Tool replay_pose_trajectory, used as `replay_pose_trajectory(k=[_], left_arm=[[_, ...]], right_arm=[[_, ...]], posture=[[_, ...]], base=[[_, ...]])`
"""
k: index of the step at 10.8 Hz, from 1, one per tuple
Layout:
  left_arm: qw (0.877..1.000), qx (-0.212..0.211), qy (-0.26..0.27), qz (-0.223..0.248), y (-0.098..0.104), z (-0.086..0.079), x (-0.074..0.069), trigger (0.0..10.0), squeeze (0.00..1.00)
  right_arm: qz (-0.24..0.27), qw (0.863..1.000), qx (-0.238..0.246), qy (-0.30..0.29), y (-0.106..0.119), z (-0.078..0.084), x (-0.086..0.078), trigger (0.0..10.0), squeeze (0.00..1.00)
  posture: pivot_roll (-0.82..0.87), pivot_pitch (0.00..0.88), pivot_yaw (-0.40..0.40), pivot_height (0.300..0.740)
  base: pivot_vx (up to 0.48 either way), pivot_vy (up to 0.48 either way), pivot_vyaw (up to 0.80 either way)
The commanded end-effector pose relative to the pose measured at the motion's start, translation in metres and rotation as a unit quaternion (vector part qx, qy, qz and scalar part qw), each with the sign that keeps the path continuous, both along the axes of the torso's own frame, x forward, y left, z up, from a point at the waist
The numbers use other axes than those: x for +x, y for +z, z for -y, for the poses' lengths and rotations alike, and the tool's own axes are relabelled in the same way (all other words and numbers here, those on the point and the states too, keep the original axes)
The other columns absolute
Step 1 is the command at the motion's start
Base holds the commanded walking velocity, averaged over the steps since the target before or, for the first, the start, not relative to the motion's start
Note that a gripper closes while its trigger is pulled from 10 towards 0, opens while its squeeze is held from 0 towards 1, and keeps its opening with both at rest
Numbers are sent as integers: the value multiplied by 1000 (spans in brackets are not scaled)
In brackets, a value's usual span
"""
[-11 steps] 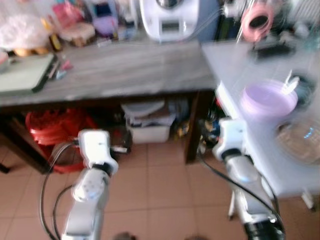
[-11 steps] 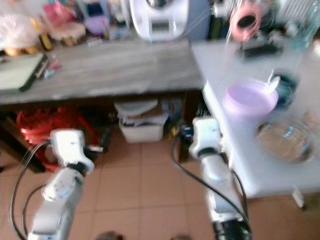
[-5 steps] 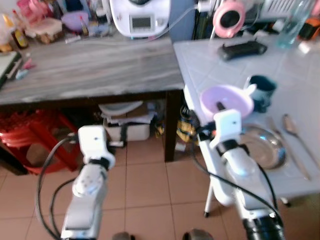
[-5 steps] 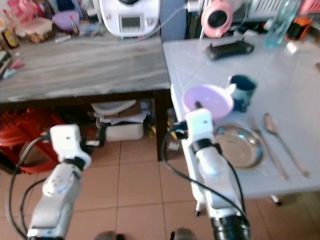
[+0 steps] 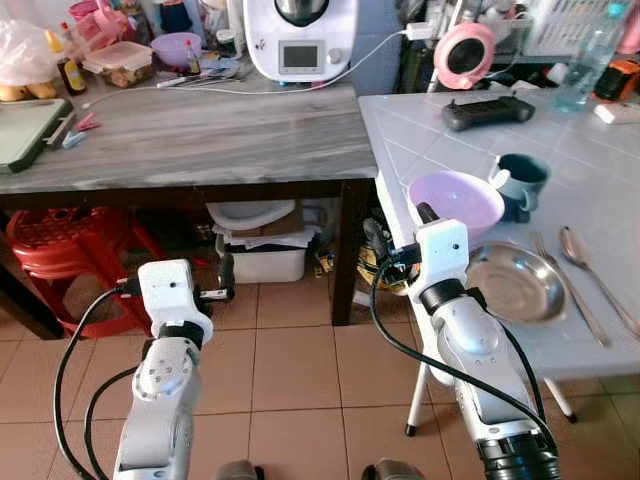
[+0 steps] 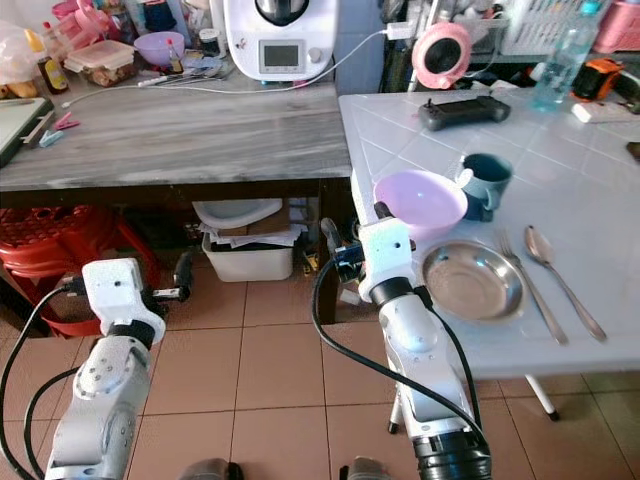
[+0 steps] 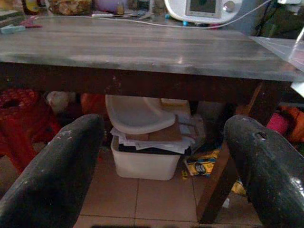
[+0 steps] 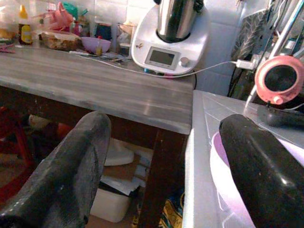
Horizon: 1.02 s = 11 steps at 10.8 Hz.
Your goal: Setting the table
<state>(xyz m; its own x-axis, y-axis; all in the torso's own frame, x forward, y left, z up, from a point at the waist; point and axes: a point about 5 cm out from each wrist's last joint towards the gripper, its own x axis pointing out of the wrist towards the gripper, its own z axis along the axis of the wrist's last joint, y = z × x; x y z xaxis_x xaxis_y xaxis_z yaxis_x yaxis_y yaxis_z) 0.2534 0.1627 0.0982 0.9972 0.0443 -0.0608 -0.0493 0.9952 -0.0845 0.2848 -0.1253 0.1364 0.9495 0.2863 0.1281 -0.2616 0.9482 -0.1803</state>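
Observation:
On the white tiled table (image 5: 440, 130) at my right stand a purple bowl (image 5: 455, 198), a teal mug (image 5: 522, 178) and a steel plate (image 5: 514, 281). A fork (image 5: 565, 285) and a spoon (image 5: 590, 265) lie beside the plate. My right gripper (image 5: 398, 230) is open and empty, held at the table's near corner. One of its fingers (image 8: 261, 161) reaches in front of the bowl (image 8: 221, 175). My left gripper (image 7: 156, 180) is open and empty, at about table-top height, pointing under the wooden table.
A grey-topped wooden table (image 5: 200, 140) abuts the white one, carrying a white kitchen machine (image 5: 300, 40) and clutter. Beneath it are a white box (image 5: 262, 262) and a red stool (image 5: 60, 240). A black controller (image 5: 487, 112) and a bottle (image 5: 590, 50) sit farther back.
The camera has moved and the picture has sharpened; the plate, fork and spoon are now clearer. Both arms have shifted a little with open grippers.

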Motion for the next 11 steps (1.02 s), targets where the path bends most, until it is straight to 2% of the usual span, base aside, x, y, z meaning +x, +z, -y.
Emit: replay_pose_trajectory(k=[1,3,9,11], left_arm=[[1000,3,1,0,1,-1,1,10000,0],[1000,3,0,-2,1,-1,1,10000,0],[1000,7,-5,-5,1,1,1,10000,0],[1000,7,-8,-3,2,2,2,10000,0]], right_arm=[[0,1000,2,-1,0,2,-1,10000,0],[-4,1000,10,-3,0,2,-1,10000,0],[-17,999,7,-29,-6,8,0,10000,0],[-16,999,1,-39,-6,11,1,10000,0]], posture=[[8,61,34,740],[4,69,40,740],[6,73,46,740],[4,71,47,740]], base=[[0,0,0],[0,0,0],[-261,0,0],[0,0,0]])
